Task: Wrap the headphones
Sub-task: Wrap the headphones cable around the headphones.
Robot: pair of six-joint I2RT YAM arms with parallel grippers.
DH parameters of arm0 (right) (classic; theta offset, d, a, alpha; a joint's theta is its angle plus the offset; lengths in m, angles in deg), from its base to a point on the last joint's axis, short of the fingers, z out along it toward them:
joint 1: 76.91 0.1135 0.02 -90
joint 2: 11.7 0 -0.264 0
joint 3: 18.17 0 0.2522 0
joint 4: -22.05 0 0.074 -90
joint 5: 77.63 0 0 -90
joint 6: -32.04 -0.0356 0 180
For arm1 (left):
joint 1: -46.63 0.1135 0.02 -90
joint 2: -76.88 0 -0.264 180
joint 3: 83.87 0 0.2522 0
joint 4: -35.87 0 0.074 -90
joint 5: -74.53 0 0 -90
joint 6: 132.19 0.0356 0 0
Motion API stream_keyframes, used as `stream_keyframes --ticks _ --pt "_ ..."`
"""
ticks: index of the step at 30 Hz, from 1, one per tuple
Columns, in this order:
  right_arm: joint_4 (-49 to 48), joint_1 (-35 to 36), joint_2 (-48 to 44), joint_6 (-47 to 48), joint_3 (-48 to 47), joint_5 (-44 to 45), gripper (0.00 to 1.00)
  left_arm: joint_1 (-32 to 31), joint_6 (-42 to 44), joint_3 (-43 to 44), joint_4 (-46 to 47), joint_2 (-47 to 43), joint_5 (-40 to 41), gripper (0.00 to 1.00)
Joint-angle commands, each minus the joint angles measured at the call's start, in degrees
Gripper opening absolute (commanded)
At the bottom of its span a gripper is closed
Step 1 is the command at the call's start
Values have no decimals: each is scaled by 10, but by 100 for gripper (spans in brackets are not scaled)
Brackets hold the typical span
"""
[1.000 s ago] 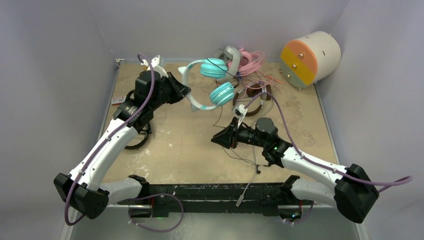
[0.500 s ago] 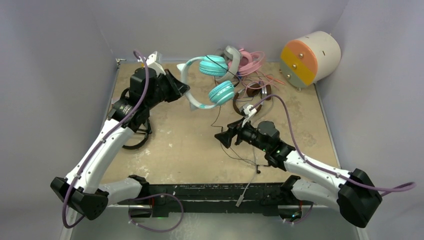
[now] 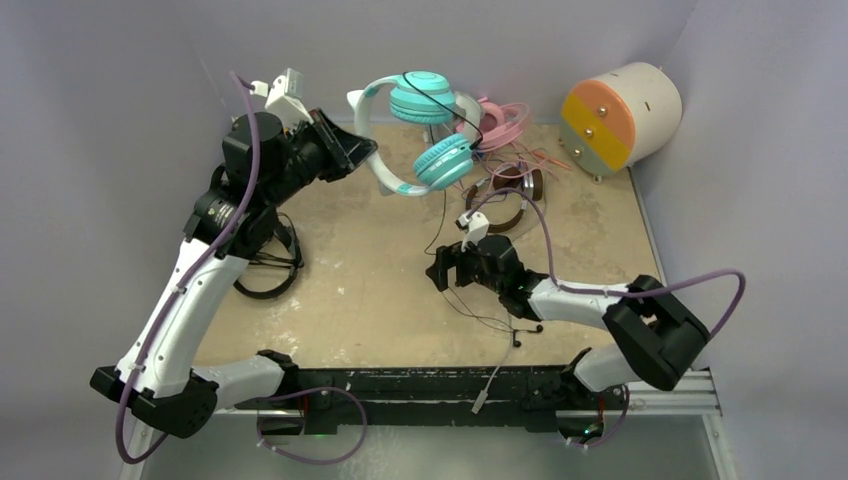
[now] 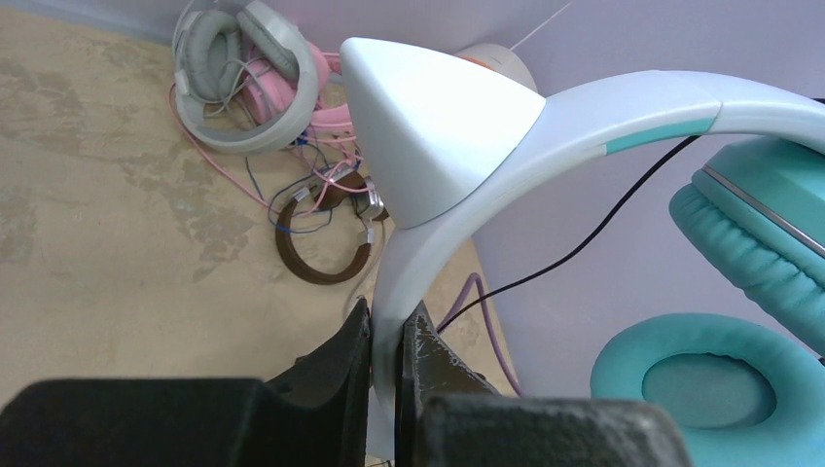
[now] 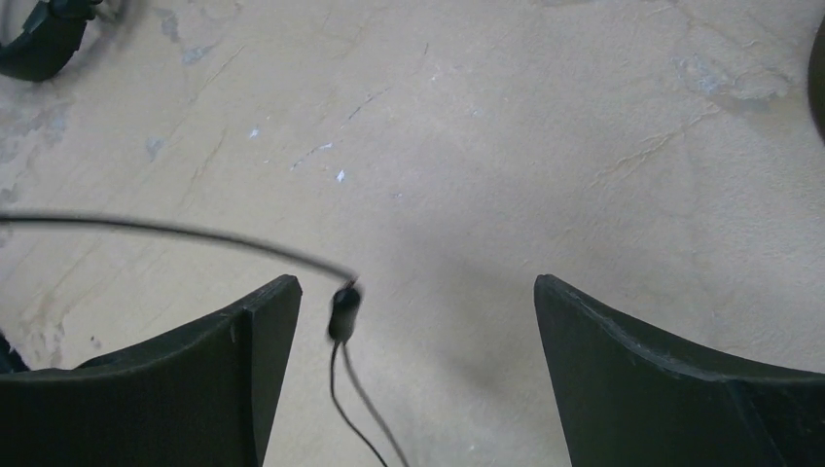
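left jaws: pinched on teal headphones (image 3: 432,165) band, held above rear worktop (image 3: 350,290) | right jaws: wide, empty, astride cable (image 5: 342,309) | risk: cable could slip clear before they close; may snag pile (image 3: 505,190)
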Motion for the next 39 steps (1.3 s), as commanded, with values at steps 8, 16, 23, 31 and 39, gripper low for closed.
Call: stream_keyframes --ticks 8,16,23,31,39 --pt "-76 15 47 -36 -24 -81 35 3 -14 61 26 4 29 0" --pt "33 102 -61 -23 -27 -60 0 9 -13 80 68 44 73 0" --pt "202 172 -166 14 -107 -51 0 23 -7 25 117 45 175 0" --pt "526 216 -149 74 -361 -40 0 23 -3 -49 166 57 217 0" --pt "670 217 -135 113 -534 -4 0 23 20 -118 191 62 284 0"
